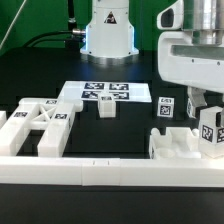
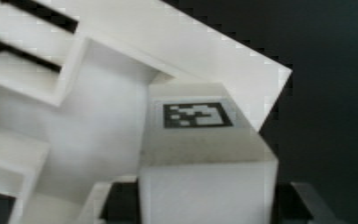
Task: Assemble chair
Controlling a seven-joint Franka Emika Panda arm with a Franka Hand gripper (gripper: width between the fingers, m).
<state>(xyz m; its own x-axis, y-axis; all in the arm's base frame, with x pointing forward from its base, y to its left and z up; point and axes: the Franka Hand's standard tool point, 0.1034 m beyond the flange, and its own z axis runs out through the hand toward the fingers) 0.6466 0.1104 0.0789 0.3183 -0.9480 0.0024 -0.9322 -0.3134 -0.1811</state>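
Your claw (image 1: 207, 125) is clenched on a tagged white chair piece (image 2: 202, 150). It stands in another chair part, at the exterior view's right edge. You seem mid-joining, so next square it up and press it in.

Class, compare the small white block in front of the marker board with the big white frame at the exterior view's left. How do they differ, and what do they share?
The small block is compact and solid; the frame is far larger, with open gaps between its bars. The small block shows one tag; the frame shows several. Both are white, tagged, and rest on the table.
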